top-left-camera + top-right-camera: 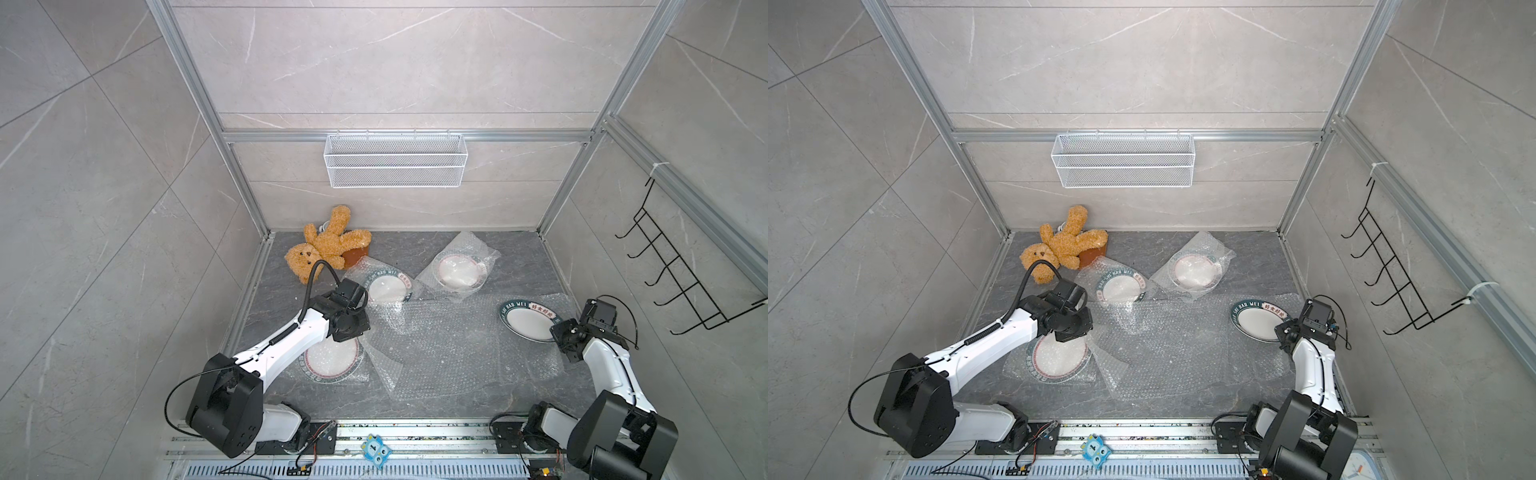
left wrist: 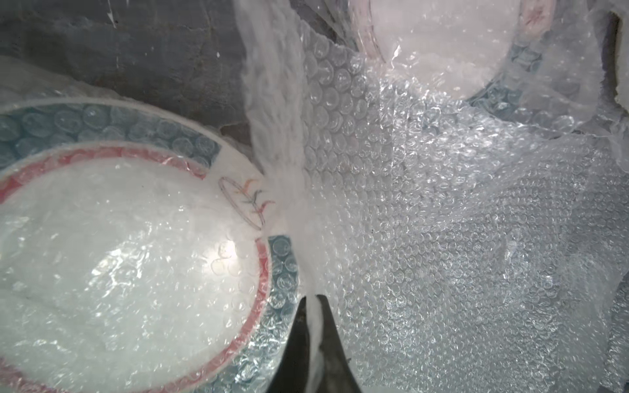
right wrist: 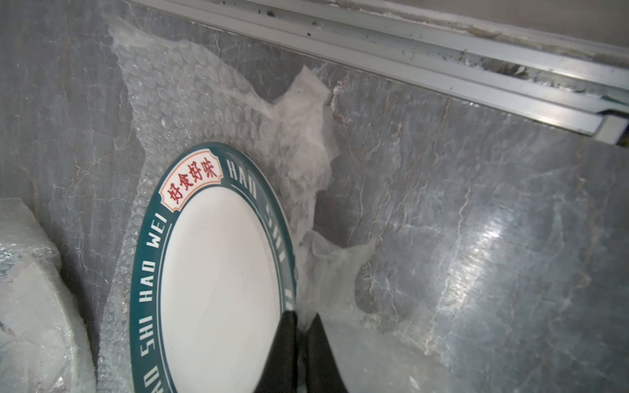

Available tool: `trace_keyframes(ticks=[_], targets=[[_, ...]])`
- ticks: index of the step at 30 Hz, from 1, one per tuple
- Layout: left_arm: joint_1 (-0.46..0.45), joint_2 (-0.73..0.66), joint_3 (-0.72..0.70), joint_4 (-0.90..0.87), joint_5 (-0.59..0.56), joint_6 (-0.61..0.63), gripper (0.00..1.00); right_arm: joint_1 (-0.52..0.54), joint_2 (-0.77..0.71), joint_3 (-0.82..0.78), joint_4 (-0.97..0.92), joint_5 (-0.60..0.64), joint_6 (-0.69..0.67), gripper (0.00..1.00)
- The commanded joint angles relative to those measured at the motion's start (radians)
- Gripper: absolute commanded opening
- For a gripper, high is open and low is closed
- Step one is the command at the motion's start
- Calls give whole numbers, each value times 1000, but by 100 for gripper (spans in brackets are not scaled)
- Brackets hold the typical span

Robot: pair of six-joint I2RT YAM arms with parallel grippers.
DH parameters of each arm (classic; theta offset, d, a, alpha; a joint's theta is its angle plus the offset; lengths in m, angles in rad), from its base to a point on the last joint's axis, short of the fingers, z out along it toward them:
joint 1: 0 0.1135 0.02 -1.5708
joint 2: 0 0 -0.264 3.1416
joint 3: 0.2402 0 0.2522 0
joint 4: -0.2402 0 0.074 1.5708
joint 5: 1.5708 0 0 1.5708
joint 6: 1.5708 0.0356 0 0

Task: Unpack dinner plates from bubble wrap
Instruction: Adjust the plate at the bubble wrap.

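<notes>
Grey stone surface (image 1: 519, 257) carries all four dinner plates (image 1: 1258, 322), w/ bubble wrap (image 1: 440, 353) lying loose across its middle & right part in both top views. We count one bare plate (image 1: 530, 320) at the right side, resting partly on a loose sheet, its green rim w/ white lettering & a red-character patch facing up. In the right wrist view the right jaws are pressed almost together on that plate's rim: one finger over the top face, the other past the edge, crumpled wrap just beside. The right arm (image 1: 611, 365) reaches in from the near right corner.

The other three are inside wrap. The near wrapped plate (image 1: 332, 361) sits partly under the wrist of the left arm (image 1: 282, 345). The middle wrapped plate (image 1: 384, 289) lies just beyond that wrist. The far wrapped plate (image 1: 457, 272) is toward the back, in a pouch w/ loose corners.

In the left wrist view the left jaws are pressed together, pinching a bunched fold of wrap (image 2: 279, 136) that runs away from them btwn the near wrapped plate & a wide field of bubbles. In the top views the wrist hides those fingertips from us.

Back left corner: a teddy bear (image 1: 324, 249) sprawled over a brown block (image 1: 357, 255). Back wall: white wire basket (image 1: 395, 160). Right wall: black hook rack (image 1: 673, 270).
</notes>
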Motion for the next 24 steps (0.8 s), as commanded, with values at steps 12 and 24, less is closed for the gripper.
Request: trace_keyframes(ticks=[12,24], targets=[[173,-139,44,-90,-35,32,78,-3,56,-59,23,-73,-34,28],[25,-255,196,-74,197,148,83,-2,-62,38,-93,-122,-42,75]])
